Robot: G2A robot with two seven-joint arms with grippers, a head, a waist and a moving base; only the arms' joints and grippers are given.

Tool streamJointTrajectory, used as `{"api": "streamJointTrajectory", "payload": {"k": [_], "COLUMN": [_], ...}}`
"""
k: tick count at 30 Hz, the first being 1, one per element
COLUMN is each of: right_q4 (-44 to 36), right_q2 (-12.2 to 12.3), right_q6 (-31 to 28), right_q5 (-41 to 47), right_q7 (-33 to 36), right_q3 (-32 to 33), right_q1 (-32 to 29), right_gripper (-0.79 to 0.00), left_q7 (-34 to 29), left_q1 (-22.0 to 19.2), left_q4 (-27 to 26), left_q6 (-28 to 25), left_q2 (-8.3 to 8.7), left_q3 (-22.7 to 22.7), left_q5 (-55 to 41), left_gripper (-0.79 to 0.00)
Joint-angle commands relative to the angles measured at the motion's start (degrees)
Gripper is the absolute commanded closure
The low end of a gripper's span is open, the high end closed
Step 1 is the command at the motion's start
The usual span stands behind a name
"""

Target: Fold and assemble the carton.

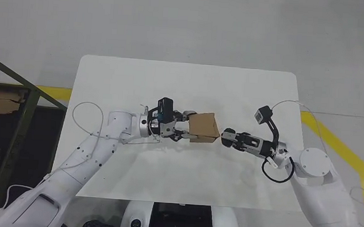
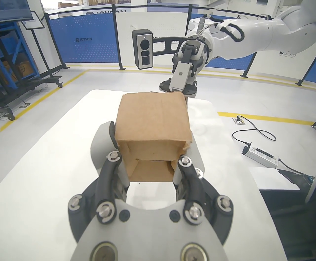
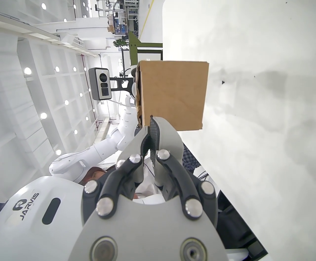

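Note:
A small brown carton (image 1: 204,127) is held in the air above the middle of the white table (image 1: 171,81). My left gripper (image 2: 150,145) is shut on the carton (image 2: 151,118), one finger on each side wall at its open end; inner flaps are visible in the opening. From the opposite side, my right gripper (image 3: 150,124) is shut, its fingertips together and touching the carton (image 3: 172,94) at an upper corner edge. In the top view the left gripper (image 1: 181,127) and right gripper (image 1: 226,136) flank the carton. The left wrist view has the right gripper (image 2: 176,90) at the carton's far edge.
The table has bare surface all around below the carton, with edges on every side. Left of the table stands a green frame holding flat cardboard (image 1: 4,102). A power adapter with cable (image 2: 261,154) lies on the floor beyond the table.

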Motion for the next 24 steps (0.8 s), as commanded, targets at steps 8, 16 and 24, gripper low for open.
{"api": "streamJointTrajectory", "payload": {"k": [8, 16, 24], "right_q4": [-0.03, 0.74, 2.03], "right_q2": [-0.07, -0.34, -0.29], "right_q6": [0.41, 1.43, 0.61], "right_q5": [-0.4, -1.5, -0.46], "right_q7": [0.48, 0.23, -0.32], "right_q3": [-1.11, -3.16, -2.43], "right_q1": [0.88, 2.61, 2.83], "right_gripper": [0.0, 0.0, 0.0], "left_q7": [-0.36, -1.3, -1.59], "left_q1": [0.05, -0.25, -0.54], "left_q4": [-0.33, -0.29, 0.91], "left_q6": [0.05, 0.03, -0.14], "left_q2": [-0.11, -0.35, -0.58], "left_q3": [0.01, 0.39, 0.63], "left_q5": [0.1, -0.24, -0.68], "left_gripper": [-0.406, -0.409, -0.425]}}
